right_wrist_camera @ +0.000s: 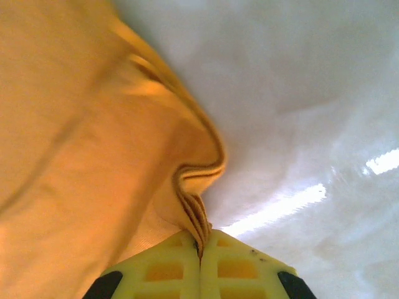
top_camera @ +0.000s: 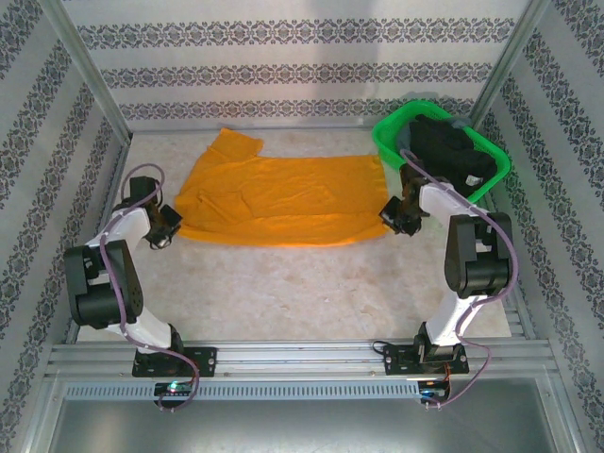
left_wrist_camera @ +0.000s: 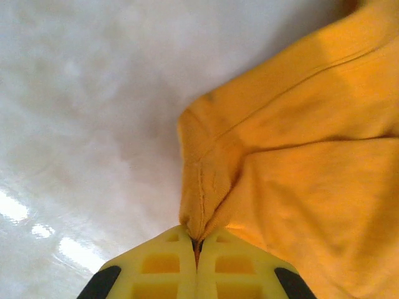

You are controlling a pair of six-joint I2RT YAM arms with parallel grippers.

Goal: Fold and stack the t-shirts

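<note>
I see the orange shirt spread flat on the table, close beside the green basket on its left. My right gripper is at the shirt's near corner on the basket side, jaws pressed together on a bunched fold of hem. My left gripper is at the near corner farthest from the basket, jaws pinched together on cloth as well. Black shirts lie heaped inside the basket
</note>
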